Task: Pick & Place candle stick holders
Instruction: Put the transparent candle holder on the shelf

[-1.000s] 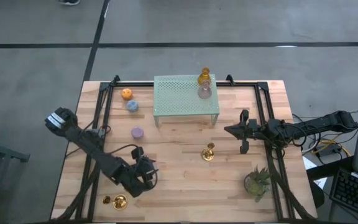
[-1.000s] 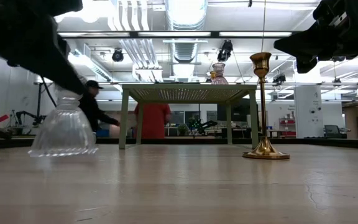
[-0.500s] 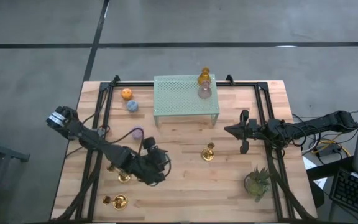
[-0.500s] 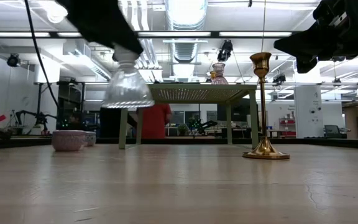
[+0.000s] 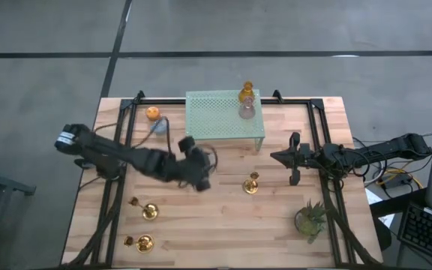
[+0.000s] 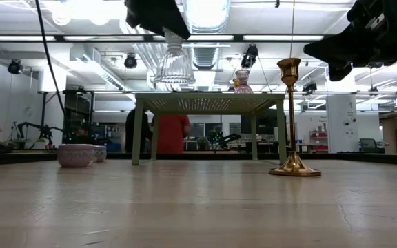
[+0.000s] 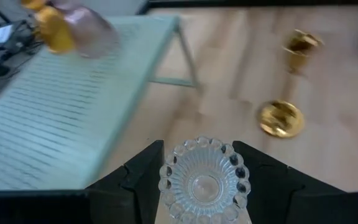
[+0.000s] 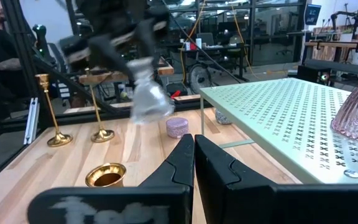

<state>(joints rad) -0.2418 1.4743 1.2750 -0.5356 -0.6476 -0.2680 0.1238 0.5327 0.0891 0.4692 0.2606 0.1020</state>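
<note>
Above the table, just short of the pale green rack [image 5: 224, 114], a clear glass holder [image 6: 174, 63] hangs in the left gripper [image 7: 202, 163], whose two fingers are closed around it; in the low view it rides about level with the rack's top, not yet over it. Two holders already stand on the rack near its far right corner, an amber one [image 5: 246, 94] and a pink one [image 5: 246, 111], so that part looks done. Still on the wood are an orange cup [image 5: 153, 113] and a blue cup [image 5: 158, 126] beside the rack's left end, a purple cup [image 8: 177, 127] near the carried glass, and gold stemmed holders: one [image 5: 252, 184] in front of the rack, more [image 5: 145, 211] near the front left corner. Roughly a third seems placed, I judge. The right gripper [image 5: 280, 157] waits at the right side of the table with its fingers pressed together, holding nothing, near a small potted plant [image 5: 310, 217].
</note>
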